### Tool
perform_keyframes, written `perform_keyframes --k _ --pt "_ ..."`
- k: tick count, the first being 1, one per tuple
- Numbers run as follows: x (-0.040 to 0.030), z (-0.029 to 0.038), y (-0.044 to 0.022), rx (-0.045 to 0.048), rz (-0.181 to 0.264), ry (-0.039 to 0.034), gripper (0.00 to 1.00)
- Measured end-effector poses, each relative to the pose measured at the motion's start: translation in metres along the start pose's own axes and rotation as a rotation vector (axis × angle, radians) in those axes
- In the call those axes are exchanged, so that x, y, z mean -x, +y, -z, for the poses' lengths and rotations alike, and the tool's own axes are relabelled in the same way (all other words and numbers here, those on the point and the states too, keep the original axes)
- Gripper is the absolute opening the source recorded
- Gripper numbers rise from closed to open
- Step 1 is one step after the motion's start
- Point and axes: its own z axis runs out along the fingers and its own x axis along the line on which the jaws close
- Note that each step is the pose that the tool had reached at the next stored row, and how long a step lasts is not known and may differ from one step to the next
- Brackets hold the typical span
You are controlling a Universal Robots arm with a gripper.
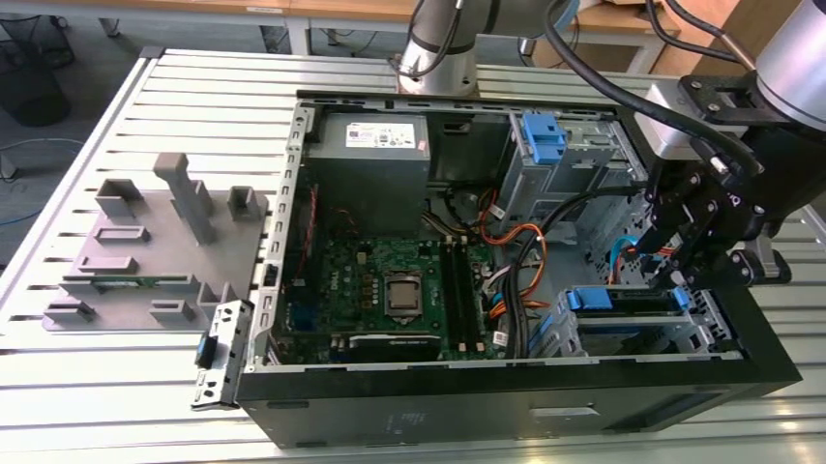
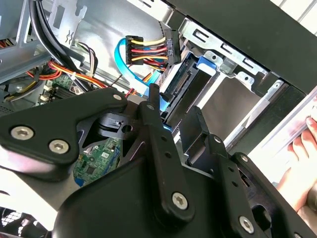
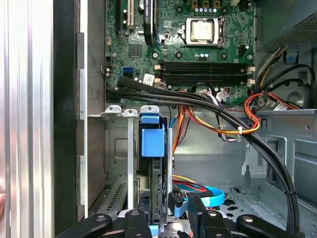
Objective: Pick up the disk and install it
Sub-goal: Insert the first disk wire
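The disk (image 3: pixel 152 144) stands on edge in the metal drive cage (image 1: pixel 703 319) at the corner of the computer case (image 1: pixel 516 411), on the exterior view's right. The gripper (image 1: pixel 671 280) hangs right over it, fingers (image 3: pixel 143 210) apart, one on each side of the disk's blue-railed end. In the first wrist view one finger sits just beside the disk; the other stands clear, past a blue cable (image 3: pixel 210 194).

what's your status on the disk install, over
Gripper down at the drive cage, right at the disk's end. Disk sits in its bay slot. Blue cable close beside the gripper, a hand at the case edge.
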Motion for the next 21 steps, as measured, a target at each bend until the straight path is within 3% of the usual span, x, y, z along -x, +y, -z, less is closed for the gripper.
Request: perform_keyframes --k 9,12,18,20,21 --pt "0.0 -0.0002 0.0 0.0 0.0 0.0 0.42" --pt "0.0 -0.0002 0.0 0.0 0.0 0.0 0.29" --pt "0.0 -0.0003 0.0 0.0 0.0 0.0 0.28" --pt "0.0 -0.0003 0.0 0.0 0.0 0.0 0.16" --pt "0.0 -0.0004 0.0 0.0 0.0 0.0 0.16"
